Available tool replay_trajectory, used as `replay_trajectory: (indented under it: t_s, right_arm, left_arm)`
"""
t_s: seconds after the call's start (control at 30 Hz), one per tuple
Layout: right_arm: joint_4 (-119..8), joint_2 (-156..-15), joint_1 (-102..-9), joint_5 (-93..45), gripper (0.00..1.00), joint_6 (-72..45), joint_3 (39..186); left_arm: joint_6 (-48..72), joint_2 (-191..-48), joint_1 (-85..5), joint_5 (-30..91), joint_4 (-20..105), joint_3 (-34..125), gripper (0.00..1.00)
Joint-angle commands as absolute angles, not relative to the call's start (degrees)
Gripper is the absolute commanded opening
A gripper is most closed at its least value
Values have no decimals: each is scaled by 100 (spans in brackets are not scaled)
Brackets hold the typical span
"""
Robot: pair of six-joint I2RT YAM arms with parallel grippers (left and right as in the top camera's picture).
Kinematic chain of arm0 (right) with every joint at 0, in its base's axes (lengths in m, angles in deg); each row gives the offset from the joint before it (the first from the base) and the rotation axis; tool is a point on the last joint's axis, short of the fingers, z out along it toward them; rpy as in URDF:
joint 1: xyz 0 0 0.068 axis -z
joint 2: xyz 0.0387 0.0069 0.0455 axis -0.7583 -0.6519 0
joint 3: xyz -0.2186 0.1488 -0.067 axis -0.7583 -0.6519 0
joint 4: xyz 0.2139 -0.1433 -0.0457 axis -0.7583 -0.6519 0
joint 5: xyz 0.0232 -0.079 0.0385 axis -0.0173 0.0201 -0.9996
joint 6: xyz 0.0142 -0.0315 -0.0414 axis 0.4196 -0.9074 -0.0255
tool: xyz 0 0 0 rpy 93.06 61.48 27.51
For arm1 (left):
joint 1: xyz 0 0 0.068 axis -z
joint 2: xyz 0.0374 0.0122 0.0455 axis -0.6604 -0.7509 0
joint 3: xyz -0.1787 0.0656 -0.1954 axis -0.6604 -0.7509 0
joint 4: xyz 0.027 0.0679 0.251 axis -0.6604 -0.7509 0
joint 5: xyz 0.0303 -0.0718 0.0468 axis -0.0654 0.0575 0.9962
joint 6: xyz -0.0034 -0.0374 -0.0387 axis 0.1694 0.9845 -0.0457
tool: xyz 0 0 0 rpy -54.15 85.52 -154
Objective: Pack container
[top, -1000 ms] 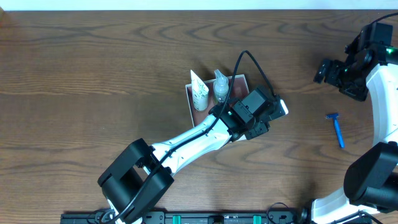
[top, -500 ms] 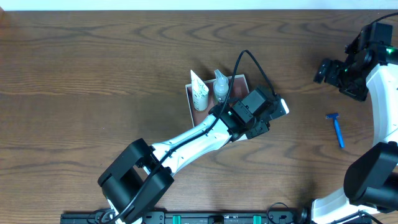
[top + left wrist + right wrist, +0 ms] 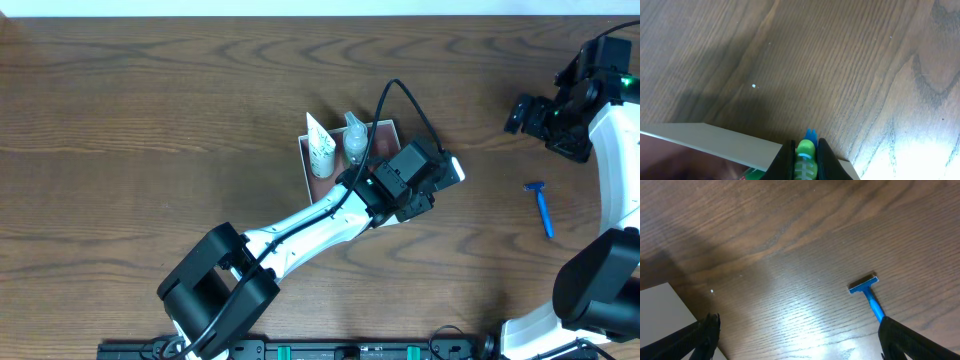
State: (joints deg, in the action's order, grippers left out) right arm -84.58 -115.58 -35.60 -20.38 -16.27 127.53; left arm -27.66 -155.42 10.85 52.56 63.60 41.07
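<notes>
- While the left gripper (image 3: 805, 148) hung at the right side of the container (image 3: 322, 186), its jaws were pinched narrow on a green ribbed item (image 3: 805, 169) with a blue tip; what the item was could not be told
- In the left wrist view the held item sat right at the container's white wall (image 3: 715, 141), with the pinkish-brown inside showing only at the lower left corner
- Judged step: settling this item into the container. To do it well, the grip should come fully inside the wall and go low, so the item lies flat on the floor before the jaws part; a release on the rim would likely tip it out onto the desk (image 3: 150, 120)
- A white tube (image 3: 319, 148) and a clear bottle (image 3: 355, 140) lay in the container's far-left part, near the arm; the free room lay on the near and right side, largely hidden under the wrist
- The right gripper (image 3: 802, 330) hung well apart over the right of the desk, jaws wide and holding nothing
- A blue razor (image 3: 541, 207) lay on bare desk beneath it, unpacked and unobstructed
</notes>
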Motion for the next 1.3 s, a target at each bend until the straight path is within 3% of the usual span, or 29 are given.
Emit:
replay_trajectory:
  t_s: [0.0, 0.3, 0.73, 1.27]
  right_arm:
    - [-8461, -11587, -3512, -2055, 99, -1564, 12732]
    - [-8461, -11587, -3512, -2055, 99, -1564, 12732]
    - [-8461, -11587, -3512, -2055, 99, -1564, 12732]
    - [-8461, -11587, -3512, -2055, 99, -1564, 12732]
  left_arm:
    - [-2801, -15269, 1083, 5323, 6412, 4155, 6]
    - [-2801, -14703, 1083, 5841, 6331, 4155, 6]
    - [-2803, -14600, 1083, 5839, 5245, 4155, 6]
    - [-2797, -14600, 1083, 5835, 4808, 4153, 6]
